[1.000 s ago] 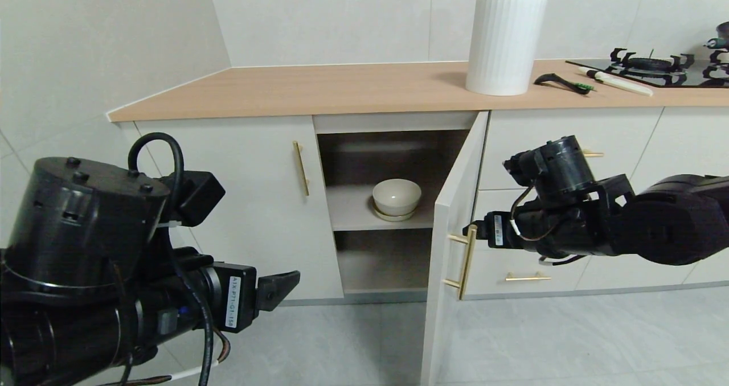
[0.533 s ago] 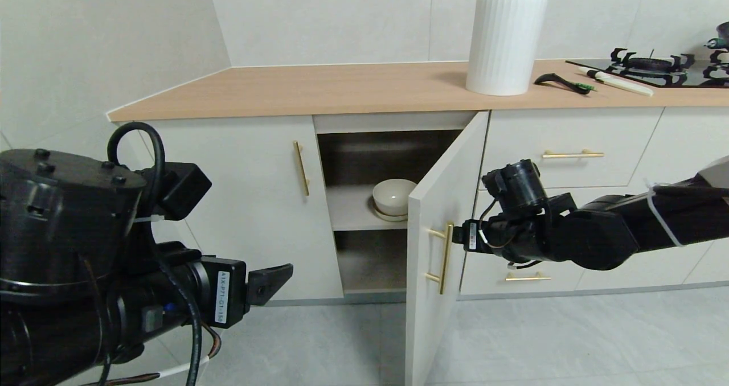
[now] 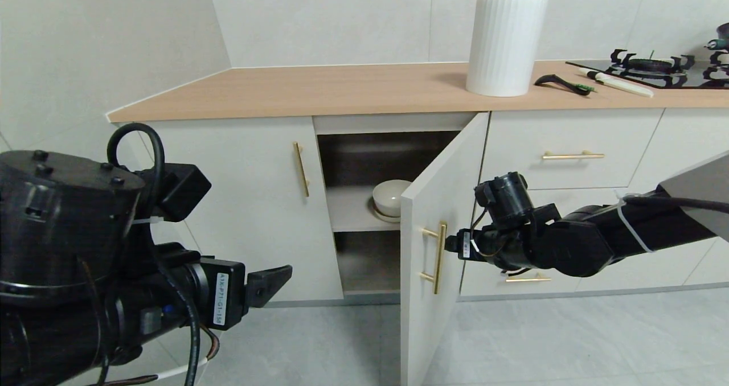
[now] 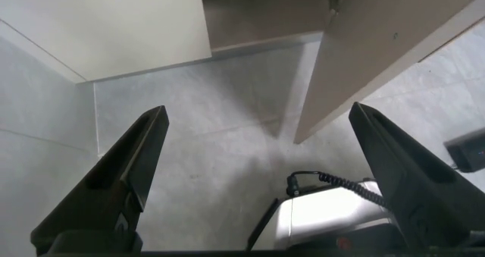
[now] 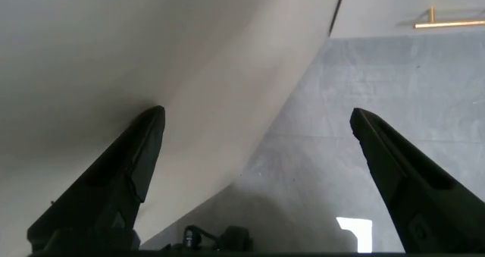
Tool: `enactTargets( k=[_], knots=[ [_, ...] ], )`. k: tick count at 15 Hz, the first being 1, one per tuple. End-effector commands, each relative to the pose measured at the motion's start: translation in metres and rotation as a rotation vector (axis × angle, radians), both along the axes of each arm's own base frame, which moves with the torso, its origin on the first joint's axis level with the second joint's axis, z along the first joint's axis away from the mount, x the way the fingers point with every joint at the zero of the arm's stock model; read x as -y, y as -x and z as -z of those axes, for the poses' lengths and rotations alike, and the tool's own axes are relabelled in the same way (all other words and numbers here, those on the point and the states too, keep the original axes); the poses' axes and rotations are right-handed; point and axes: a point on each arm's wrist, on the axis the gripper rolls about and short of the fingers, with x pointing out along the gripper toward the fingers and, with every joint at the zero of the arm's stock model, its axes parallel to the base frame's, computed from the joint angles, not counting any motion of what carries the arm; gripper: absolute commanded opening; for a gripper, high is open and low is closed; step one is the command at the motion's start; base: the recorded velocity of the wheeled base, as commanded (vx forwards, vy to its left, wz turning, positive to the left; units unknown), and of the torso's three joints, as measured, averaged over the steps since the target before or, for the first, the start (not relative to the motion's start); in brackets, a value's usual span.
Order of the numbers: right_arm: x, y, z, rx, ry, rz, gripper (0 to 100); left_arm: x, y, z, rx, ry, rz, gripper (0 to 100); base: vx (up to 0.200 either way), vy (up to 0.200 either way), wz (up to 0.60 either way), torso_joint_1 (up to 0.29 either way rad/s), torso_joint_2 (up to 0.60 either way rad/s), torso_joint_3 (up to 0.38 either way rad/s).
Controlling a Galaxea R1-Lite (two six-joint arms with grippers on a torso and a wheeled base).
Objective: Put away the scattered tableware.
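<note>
The step in hand looks like swinging the cupboard door [image 3: 434,198] shut on stored tableware: a pale bowl [image 3: 389,194] sits on a plate [image 3: 381,216] toward the right end of the upper shelf [image 3: 352,206], half hidden behind the door's free edge. The right hand [image 3: 451,242] is at the door's outer face, just beside the gold handle [image 3: 436,256], with its fingers spread wide and gripping nothing. To do this well, I would push on the flat panel near the handle side, where leverage is best, and follow the door's arc rather than driving straight. The fingers should stay clear of the handle bar, and the push should ease off as the door meets the frame so the bowl is not jolted. The left hand [image 4: 258,117] hangs low before the closed left door, fingers wide apart and empty, and seems clear of the sweep. On the bench [image 3: 342,90] a white ribbed canister [image 3: 506,44] stands toward the right end. As for writing, each wrist carries a small white printed sticker. The door fronts, bowl and canister show none.
</note>
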Motion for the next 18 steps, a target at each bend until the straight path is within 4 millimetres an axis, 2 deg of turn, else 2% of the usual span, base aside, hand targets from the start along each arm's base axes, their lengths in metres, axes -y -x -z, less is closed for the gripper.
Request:
enactTargets(
  k=[1,4,7,10,18],
  knots=[
    [-0.001,-0.001,0.001,0.006,-0.006,0.000,100,0.000,0.000,0.000,0.002,0.001,0.000,100,0.200,0.000,0.00,-0.007,0.00,0.007],
    [-0.005,-0.006,-0.002,0.022,-0.062,0.032,100,0.000,0.000,-0.001,0.005,0.005,-0.001,100,0.200,0.000,0.00,0.004,0.00,-0.002],
    [-0.010,-0.015,0.004,0.012,-0.104,0.071,100,-0.001,0.001,-0.003,0.013,0.006,-0.003,100,0.200,0.000,0.00,0.004,0.01,0.001],
    [-0.020,-0.035,0.009,0.064,-0.143,0.215,100,-0.002,0.001,-0.005,0.031,-0.002,-0.021,100,0.000,0.000,0.00,0.000,0.00,0.000],
    [-0.022,-0.057,0.008,0.152,-0.168,0.384,100,-0.001,0.000,-0.003,0.024,-0.008,-0.021,100,0.000,0.000,0.00,0.000,0.00,0.000]
  ],
)
